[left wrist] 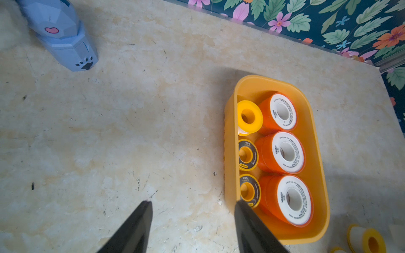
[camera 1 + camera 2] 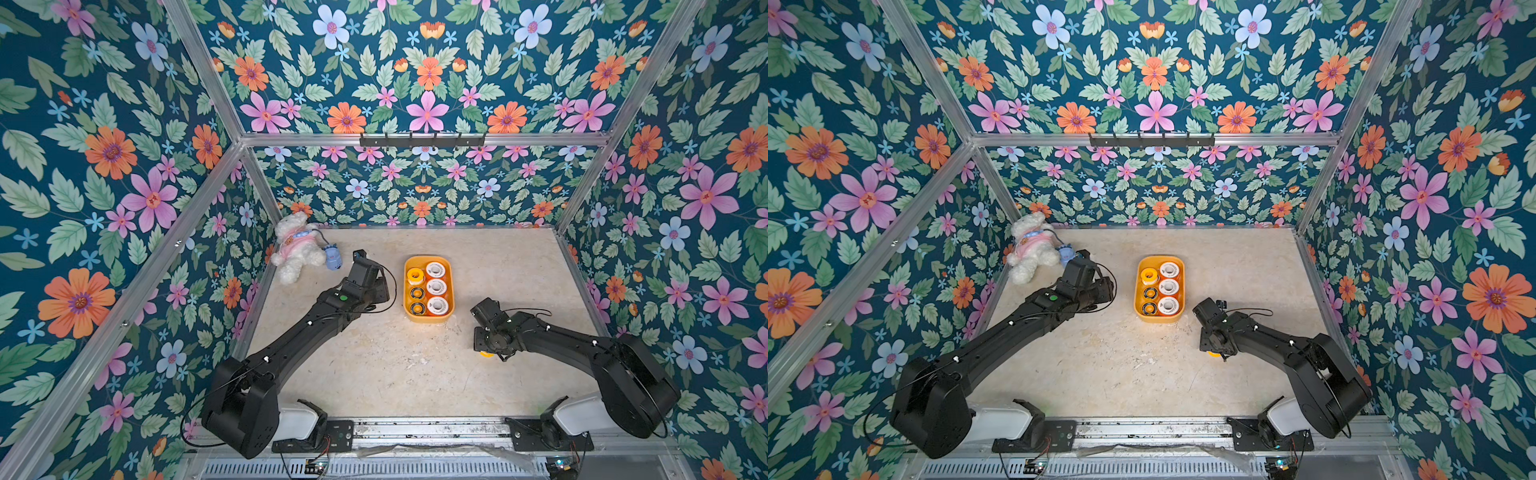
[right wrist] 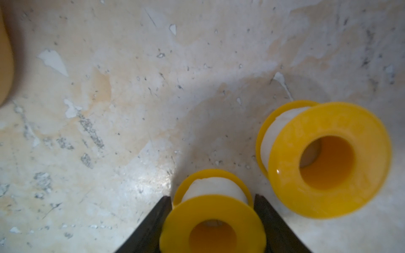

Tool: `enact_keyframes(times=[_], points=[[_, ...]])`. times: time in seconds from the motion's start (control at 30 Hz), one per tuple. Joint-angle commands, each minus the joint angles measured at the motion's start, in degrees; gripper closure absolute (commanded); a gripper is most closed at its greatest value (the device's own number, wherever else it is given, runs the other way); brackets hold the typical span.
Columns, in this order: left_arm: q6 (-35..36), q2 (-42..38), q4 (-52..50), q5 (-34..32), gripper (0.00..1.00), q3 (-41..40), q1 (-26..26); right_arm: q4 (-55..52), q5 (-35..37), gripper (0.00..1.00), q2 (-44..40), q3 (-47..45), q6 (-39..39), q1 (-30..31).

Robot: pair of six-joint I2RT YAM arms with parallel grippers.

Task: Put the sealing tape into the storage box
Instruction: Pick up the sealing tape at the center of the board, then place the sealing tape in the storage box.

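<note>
Storage box (image 2: 428, 317) at the middle of the surface (image 2: 374, 374), holding six spools of sealing tape laid flat, holes upward. Three white-faced spools (image 2: 436, 286) with orange rims line its long wall on the right arm's side. One all-yellow spool (image 2: 414, 275) and two black-and-yellow spools (image 2: 417, 293) line the opposite wall.

Left claw (image 1: 192, 202): above the bare surface just beside the box's long wall on the left arm's side, jaws wide apart, empty.

Right claw (image 3: 212, 196): outside the box, near the corner closest to the right arm's base. Its jaws flank a yellow-flanged spool (image 3: 212, 221) wound with white tape; whether they press it cannot be told.

A second yellow-flanged spool (image 3: 328, 160) rests flat on one flange just beside it. A plush toy (image 2: 297, 249) lies well apart from the box.
</note>
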Motion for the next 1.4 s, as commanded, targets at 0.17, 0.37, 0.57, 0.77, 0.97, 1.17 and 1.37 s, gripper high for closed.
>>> enact_keyframes(times=[0.17, 0.37, 0.57, 0.77, 0.97, 1.17, 1.37], points=[[0.78, 1.26, 0.51, 1.79, 0.34, -0.76, 0.13, 1.58, -3.60, 0.40, -3.71, 1.07, 0.16, 0.14], [1.52, 8.15, 5.11, 13.39, 0.34, -0.89, 1.02, 4.42, -9.28, 0.40, -5.57, 3.04, -0.17, 0.09], [1.17, 14.26, 10.24, 21.76, 0.35, -0.50, 1.56, 6.09, -13.37, 0.40, -5.11, 6.62, -1.79, 0.07], [0.76, 14.68, 12.81, 23.54, 0.38, -1.12, 1.78, 6.21, -15.69, 0.40, -4.47, 10.31, -3.11, -0.13], [0.70, 16.86, 13.25, 24.81, 0.50, -0.59, 2.00, 7.76, -18.37, 0.39, -2.08, 14.41, -4.07, -0.49], [-0.38, 17.57, 16.38, 27.61, 0.64, -1.31, 2.09, 8.76, -19.82, 0.39, 2.42, 20.38, -5.56, -1.03], [-1.10, 17.40, 19.30, 30.03, 0.68, -2.79, 2.09, 8.73, -20.25, 0.39, 8.36, 25.97, -6.90, -1.47]])
